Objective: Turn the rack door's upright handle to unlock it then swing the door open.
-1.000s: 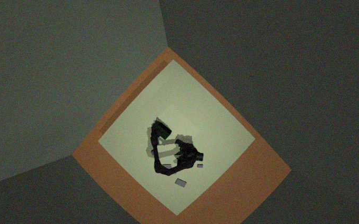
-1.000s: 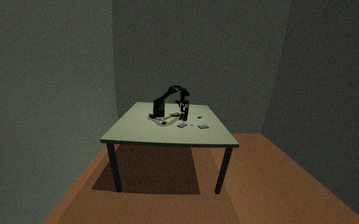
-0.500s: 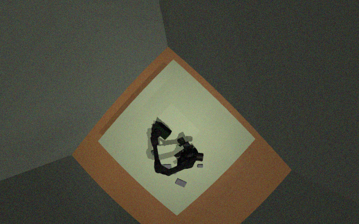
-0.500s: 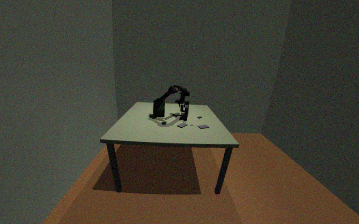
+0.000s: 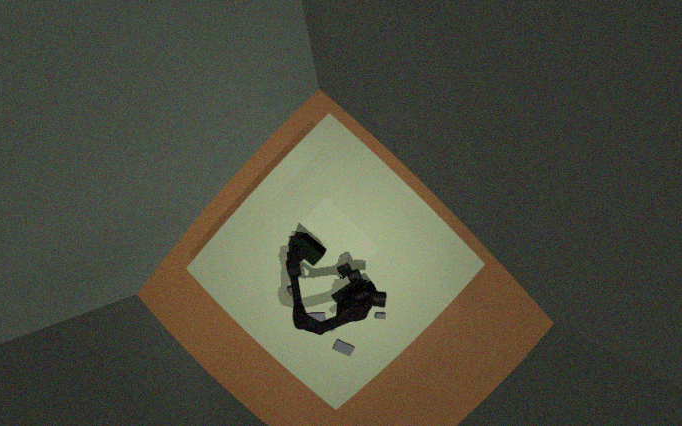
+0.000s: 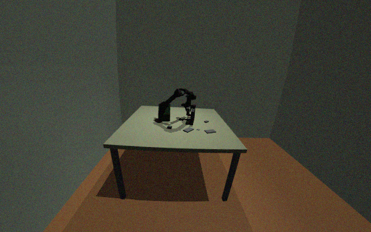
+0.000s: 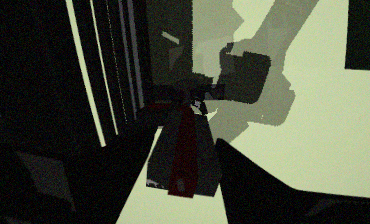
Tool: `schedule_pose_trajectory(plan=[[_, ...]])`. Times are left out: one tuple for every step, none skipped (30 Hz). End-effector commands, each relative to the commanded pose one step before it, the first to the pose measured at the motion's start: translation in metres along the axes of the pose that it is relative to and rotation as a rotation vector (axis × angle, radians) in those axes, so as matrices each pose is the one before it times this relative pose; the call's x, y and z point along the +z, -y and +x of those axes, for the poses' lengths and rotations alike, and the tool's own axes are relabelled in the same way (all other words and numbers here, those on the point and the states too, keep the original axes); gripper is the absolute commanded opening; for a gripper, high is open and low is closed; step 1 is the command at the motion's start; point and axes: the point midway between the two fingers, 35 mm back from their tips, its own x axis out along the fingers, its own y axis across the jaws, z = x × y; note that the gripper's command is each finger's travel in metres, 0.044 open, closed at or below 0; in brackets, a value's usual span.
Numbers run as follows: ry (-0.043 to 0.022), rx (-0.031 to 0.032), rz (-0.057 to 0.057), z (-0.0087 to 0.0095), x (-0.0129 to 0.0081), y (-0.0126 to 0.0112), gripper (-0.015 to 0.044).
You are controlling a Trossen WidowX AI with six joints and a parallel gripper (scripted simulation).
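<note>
Dark structure left of end effector (image 7: 188, 165) — cut off by wrist view's edge; door angle — too dark to tell.

Table (image 5: 412, 227) (image 6: 152, 141): standing on the floor (image 5: 492, 338) (image 6: 296, 184) | arm (image 5: 295, 291) (image 6: 170, 99): rising from the table, bending over it | two flat blocks (image 5: 343, 347) (image 6: 210, 131): lying apart on the table, before the arm in the exterior view

Pale table (image 5: 417, 232) (image 6: 141, 136), scattered grey blocks (image 5: 343, 347) (image 6: 210, 131).
</note>
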Motion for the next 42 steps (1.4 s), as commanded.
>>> schedule_pose_trajectory(plan=[[0.00254, -0.00335, 0.0077, 0.00167, 0.00107, -0.00071, 0.0221], [0.0, 0.0, 0.0, 0.0, 0.0, 0.0, 0.0214], [0.0, 0.0, 0.0, 0.0, 0.0, 0.0, 0.0207], [0.0, 0.0, 0.0, 0.0, 0.0, 0.0, 0.0201], [0.0, 0.0, 0.0, 0.0, 0.0, 0.0, 0.0194], [0.0, 0.0, 0.0, 0.0, 0.0, 0.0, 0.0187], [0.0, 0.0, 0.0, 0.0, 0.0, 0.0, 0.0181], [0.0, 0.0, 0.0, 0.0, 0.0, 0.0, 0.0174], [0.0, 0.0, 0.0, 0.0, 0.0, 0.0, 0.0167], [0.0, 0.0, 0.0, 0.0, 0.0, 0.0, 0.0161], [0.0, 0.0, 0.0, 0.0, 0.0, 0.0, 0.0154], [0.0, 0.0, 0.0, 0.0, 0.0, 0.0, 0.0147], [0.0, 0.0, 0.0, 0.0, 0.0, 0.0, 0.0141], [0.0, 0.0, 0.0, 0.0, 0.0, 0.0, 0.0134], [0.0, 0.0, 0.0, 0.0, 0.0, 0.0, 0.0127], [0.0, 0.0, 0.0, 0.0, 0.0, 0.0, 0.0121], [0.0, 0.0, 0.0, 0.0, 0.0, 0.0, 0.0114], [0.0, 0.0, 0.0, 0.0, 0.0, 0.0, 0.0107], [0.0, 0.0, 0.0, 0.0, 0.0, 0.0, 0.0101], [0.0, 0.0, 0.0, 0.0, 0.0, 0.0, 0.0094], [0.0, 0.0, 0.0, 0.0, 0.0, 0.0, 0.0087], [0.0, 0.0, 0.0, 0.0, 0.0, 0.0, 0.0081], [0.0, 0.0, 0.0, 0.0, 0.0, 0.0, 0.0074], [0.0, 0.0, 0.0, 0.0, 0.0, 0.0, 0.0067], [0.0, 0.0, 0.0, 0.0, 0.0, 0.0, 0.0061], [0.0, 0.0, 0.0, 0.0, 0.0, 0.0, 0.0054], [0.0, 0.0, 0.0, 0.0, 0.0, 0.0, 0.0047], [0.0, 0.0, 0.0, 0.0, 0.0, 0.0, 0.0041], [0.0, 0.0, 0.0, 0.0, 0.0, 0.0, 0.0034], [0.0, 0.0, 0.0, 0.0, 0.0, 0.0, 0.0027], [0.0, 0.0, 0.0, 0.0, 0.0, 0.0, 0.0022], [0.0, 0.0, 0.0, 0.0, 0.0, 0.0, 0.0022], [0.0, 0.0, 0.0, 0.0, 0.0, 0.0, 0.0022], [0.0, -0.00001, -0.0036, 0.0, 0.00008, 0.00015, 0.0022], [0.0, -0.00003, -0.0108, -0.00001, 0.00025, 0.00044, 0.0022], [0.0, -0.00004, -0.0179, -0.00001, 0.00041, 0.00074, 0.0022], [0.0, -0.00005, -0.0206, -0.00001, 0.00045, 0.00085, 0.0022], [0.0, -0.00005, -0.0225, -0.00001, 0.00048, 0.00094, 0.0022], [0.0, -0.00005, -0.0225, -0.00001, 0.00046, 0.00096, 0.0022], [0.0, -0.00005, -0.0225, 0.0, 0.00046, 0.00097, 0.0022], [0.0, -0.00005, -0.0225, 0.0, 0.00044, 0.00098, 0.0022], [0.0, -0.00005, -0.0225, 0.0, 0.00042, 0.00099, 0.0022]])
